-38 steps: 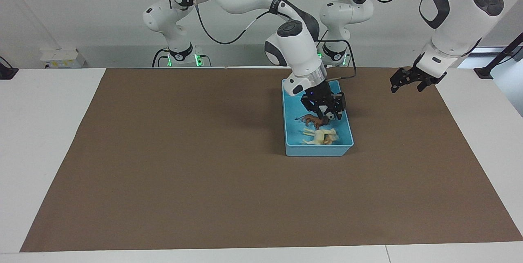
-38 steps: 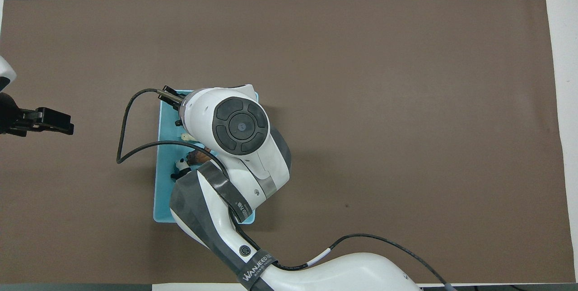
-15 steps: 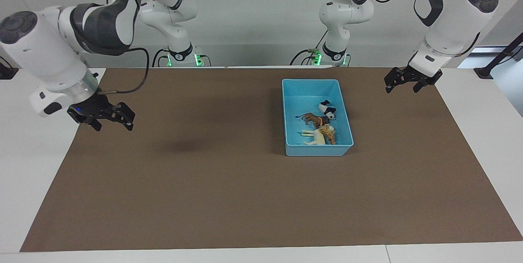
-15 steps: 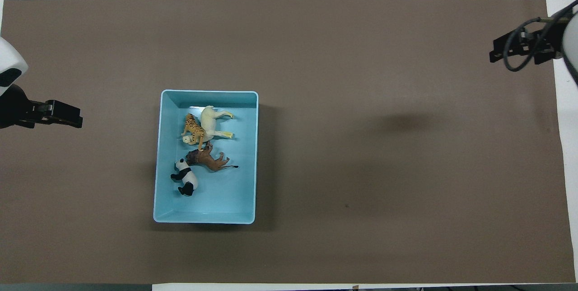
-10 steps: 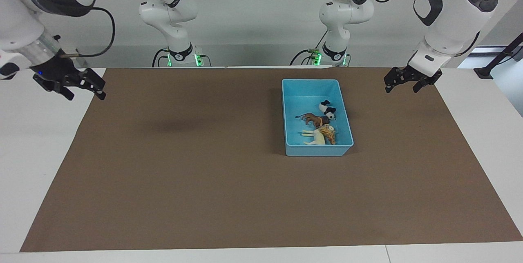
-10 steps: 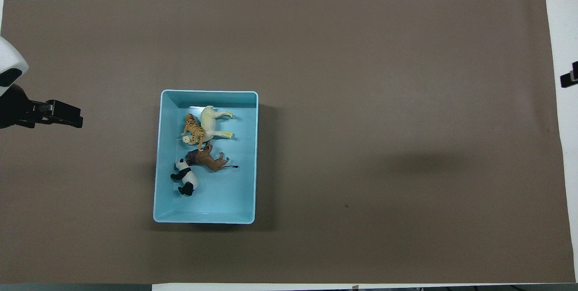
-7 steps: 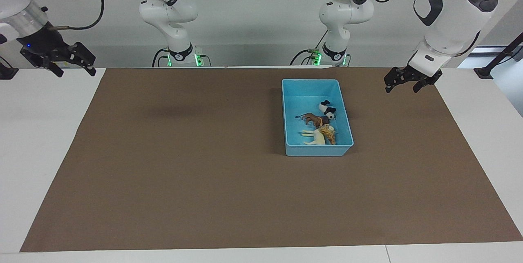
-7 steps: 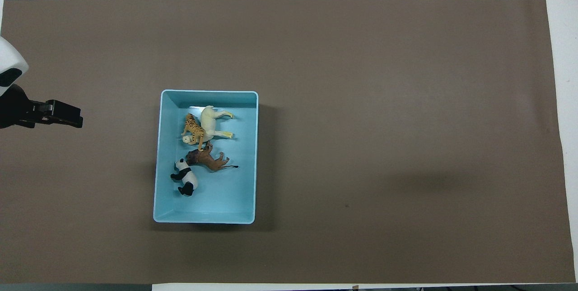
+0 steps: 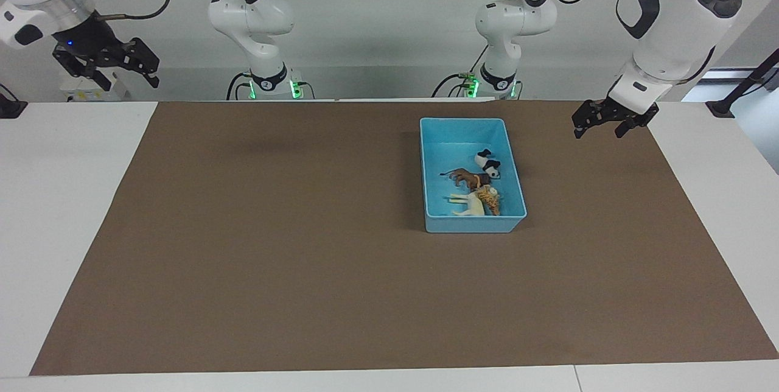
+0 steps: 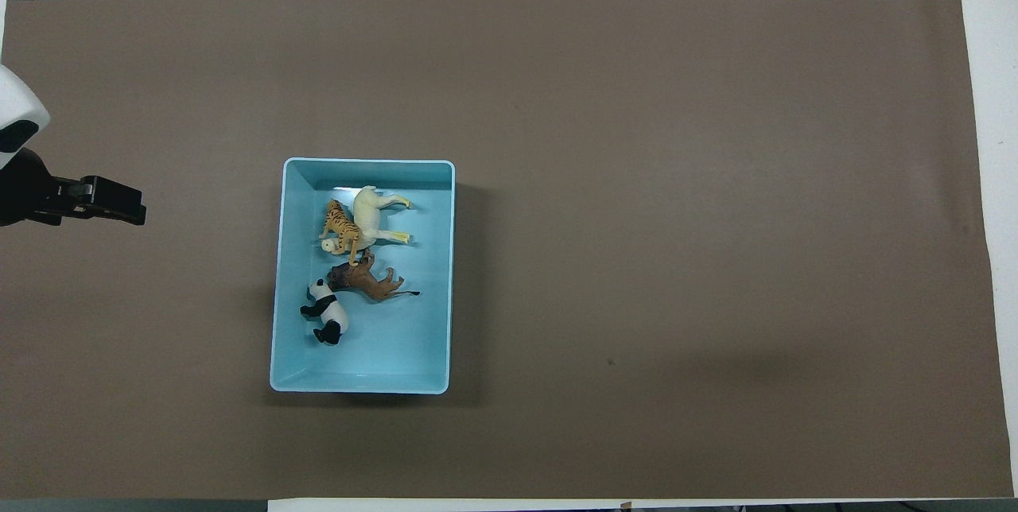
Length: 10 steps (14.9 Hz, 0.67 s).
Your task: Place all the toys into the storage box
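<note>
Both arms are hanging raised at the two ends of the surface point(image 9: 341, 270). The left pincer point(image 9: 610, 119) is hovering over the brown mat's point(image 10: 676, 178) edge at the left arm's end, fingers spread, carrying nothing. The right pincer point(image 9: 108, 62) is hanging high off the right arm's end, also spread and empty; it is out of the overhead view.

The box point(image 10: 284, 273) is sitting on the mat toward the left arm's end, long axis running away from the robots. All four toys are lying inside it:
- panda point(image 10: 324, 315), nearest the robots
- lion point(image 10: 367, 280), just past it, tail pointing toward the right arm's end
- tiger point(image 10: 340, 222) and pale horse point(image 9: 470, 201), touching each other, farthest out

No toy is showing on the mat outside the box. Judgement: the task is reading as complete. Should any toy need moving, the left pincer is much the closer; the box lies from it toward the table's middle and slightly toward the robots.
</note>
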Available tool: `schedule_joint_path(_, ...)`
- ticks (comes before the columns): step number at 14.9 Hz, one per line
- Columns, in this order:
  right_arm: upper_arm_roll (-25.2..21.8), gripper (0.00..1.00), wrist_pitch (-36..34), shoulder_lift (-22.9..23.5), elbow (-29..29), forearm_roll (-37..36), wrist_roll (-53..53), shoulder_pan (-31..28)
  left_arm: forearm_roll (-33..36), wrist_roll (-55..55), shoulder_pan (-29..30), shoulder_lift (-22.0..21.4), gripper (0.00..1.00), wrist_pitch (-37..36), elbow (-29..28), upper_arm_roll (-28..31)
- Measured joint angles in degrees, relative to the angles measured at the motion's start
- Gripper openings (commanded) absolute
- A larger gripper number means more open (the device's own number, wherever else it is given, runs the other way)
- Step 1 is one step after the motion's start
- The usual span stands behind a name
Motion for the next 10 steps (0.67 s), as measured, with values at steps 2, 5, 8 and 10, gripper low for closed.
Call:
schedule_joint_path(2,1.1,1.0,1.5,0.0,-0.5,-3.2,-0.1,0.0,0.0,0.0,0.0,0.0,1.0,0.0,0.0,0.0)
schedule_joint_path(5,2.5,1.0,7.4,0.1,-1.8,-4.4,-0.1,0.0,0.0,0.0,0.0,0.0,1.0,0.0,0.0,0.0)
schedule_joint_path(8,2.5,1.0,8.1,0.5,-2.5,-4.2,0.2,-0.3,0.0,0.0,0.0,0.0,1.0,0.0,0.0,0.0)
schedule_joint_path(10,2.5,1.0,6.8,0.5,-2.1,-2.7,0.4,-0.5,0.0,0.0,0.0,0.0,1.0,0.0,0.0,0.0)
